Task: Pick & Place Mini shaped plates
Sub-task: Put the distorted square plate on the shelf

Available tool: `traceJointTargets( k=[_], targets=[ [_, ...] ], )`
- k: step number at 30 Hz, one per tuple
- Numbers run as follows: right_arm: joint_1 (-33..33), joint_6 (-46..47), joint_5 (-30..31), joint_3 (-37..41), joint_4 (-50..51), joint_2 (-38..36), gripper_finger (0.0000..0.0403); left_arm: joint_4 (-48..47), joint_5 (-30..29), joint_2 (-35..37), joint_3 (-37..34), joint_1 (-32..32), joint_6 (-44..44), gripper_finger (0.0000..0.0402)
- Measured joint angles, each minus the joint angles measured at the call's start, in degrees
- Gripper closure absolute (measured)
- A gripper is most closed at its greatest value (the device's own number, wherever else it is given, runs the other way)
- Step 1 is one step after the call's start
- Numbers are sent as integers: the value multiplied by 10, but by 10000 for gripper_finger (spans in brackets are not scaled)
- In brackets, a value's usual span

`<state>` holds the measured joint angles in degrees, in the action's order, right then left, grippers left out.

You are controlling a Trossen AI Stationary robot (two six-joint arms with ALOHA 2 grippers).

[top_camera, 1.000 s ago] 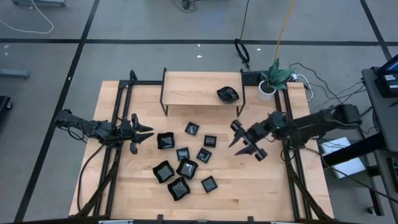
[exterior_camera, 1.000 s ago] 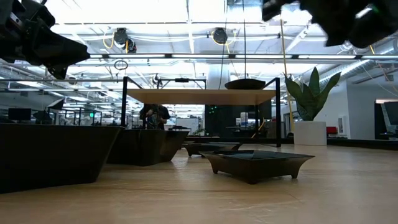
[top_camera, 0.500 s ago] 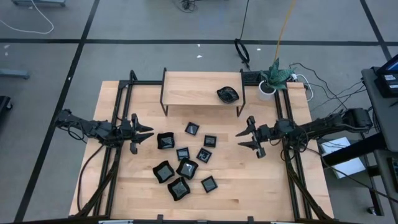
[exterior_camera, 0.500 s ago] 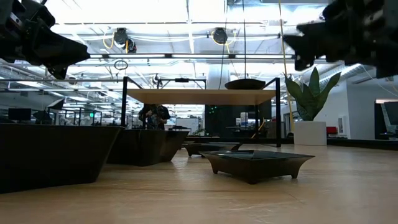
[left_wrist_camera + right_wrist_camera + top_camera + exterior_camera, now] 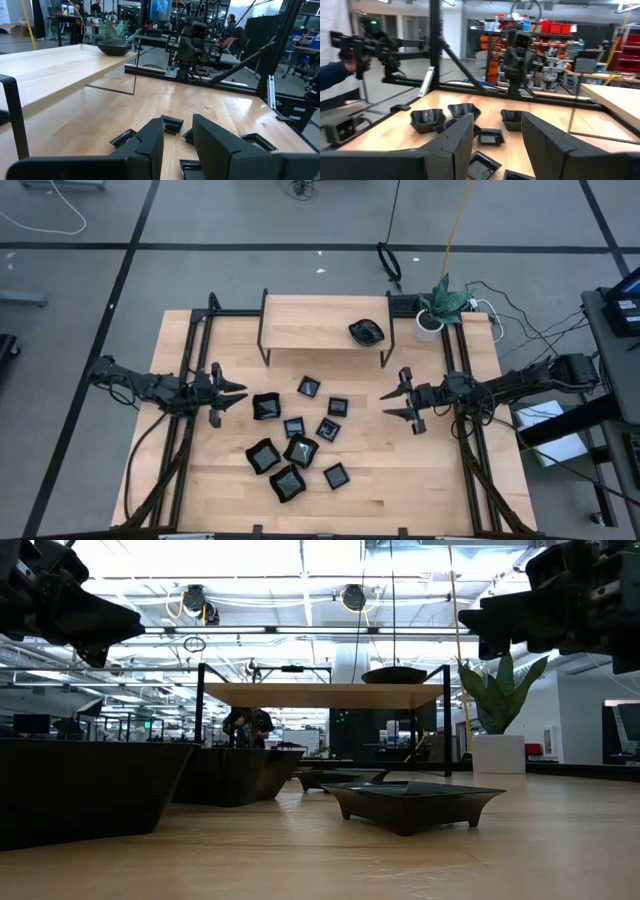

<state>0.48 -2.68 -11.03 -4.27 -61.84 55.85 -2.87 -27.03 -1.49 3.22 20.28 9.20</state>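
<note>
Several small glossy black plates [image 5: 300, 450] rest on their bases in a cluster at the table's middle; the low view shows one [image 5: 410, 802] close up. One roundish dish [image 5: 366, 332] sits on the raised wooden shelf [image 5: 310, 322]. My left gripper [image 5: 232, 392] hovers open at the cluster's left side, pointing right, its fingers [image 5: 150, 140] apart above the wood. My right gripper [image 5: 390, 402] hovers open to the cluster's right, pointing left, and its wrist view shows plates [image 5: 427, 120] ahead of it. Neither gripper touches a plate.
Black frame rails [image 5: 192, 380] run along both table sides. A potted plant [image 5: 435, 315] and cables stand at the far right corner. Bare wood [image 5: 420, 470] lies right of the cluster. A person's sleeve and hand [image 5: 337, 70] show beyond the table.
My right gripper drew back a little toward the table's right edge, came down and turned from a slanted pose to level, pointing left; it is still moving slowly. The left arm and the plates have not moved.
</note>
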Motion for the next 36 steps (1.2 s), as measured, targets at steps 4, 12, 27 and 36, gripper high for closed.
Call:
traceJointTargets(
  k=[4, 12, 27, 36],
  targets=[
    [0, -2, 58, 0, 0, 0, 245, 1, -4, 0, 0, 0, -16, 295],
    [-4, -46, 173, 0, -10, 0, 245, 1, -11, 0, 0, 0, -9, 295],
    [-57, -92, 170, 1, -21, 0, 245, 20, -99, -31, 3, 0, 278, 289],
    [-79, -92, 168, 1, -8, 0, 245, -175, -50, -286, 162, -10, 460, 231]
  ],
)
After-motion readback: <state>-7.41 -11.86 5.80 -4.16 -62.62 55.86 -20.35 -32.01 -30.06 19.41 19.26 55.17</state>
